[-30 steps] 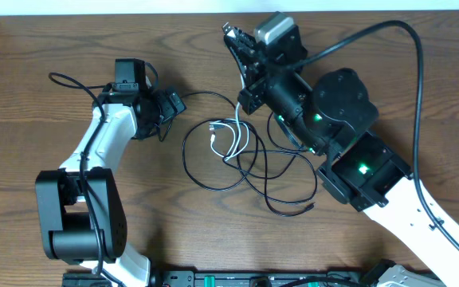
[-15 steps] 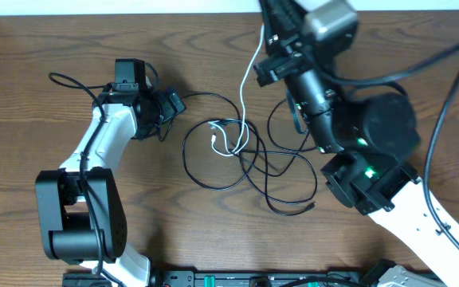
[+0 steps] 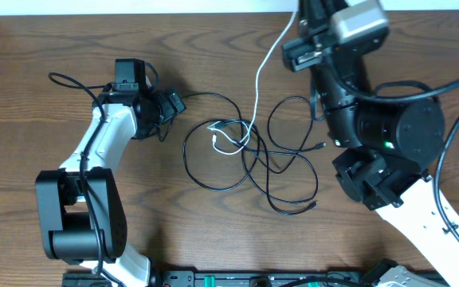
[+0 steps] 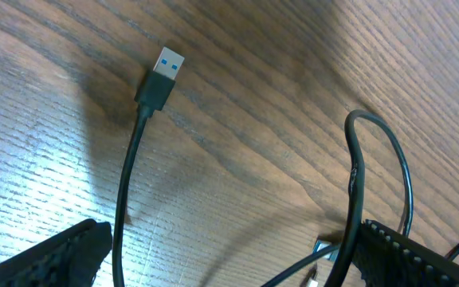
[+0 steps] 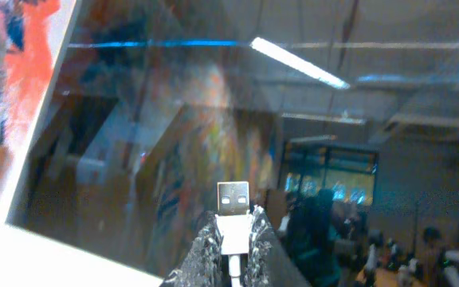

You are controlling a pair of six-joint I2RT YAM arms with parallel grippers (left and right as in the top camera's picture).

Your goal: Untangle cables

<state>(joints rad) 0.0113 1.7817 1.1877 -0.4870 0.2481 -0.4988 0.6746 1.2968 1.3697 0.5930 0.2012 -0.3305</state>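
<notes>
The black cords [image 3: 271, 171] lie in a loopy pile in the middle of the brown desk [image 3: 46, 48]. The white cord [image 3: 258, 76] has one end in that pile, mixed in among the black loops. From there it climbs up and away past the far side of the pile. The right hand [image 5: 233, 236] is clenched tight on the white cord's metal plug, which pokes out of its fingers. The left hand [image 3: 172, 104] sits just left of the pile, fingers spread wide, gripping nothing. A black plug [image 4: 160, 74] with a blue inside lies flat on the desk there, and its cord runs back between those fingers.
</notes>
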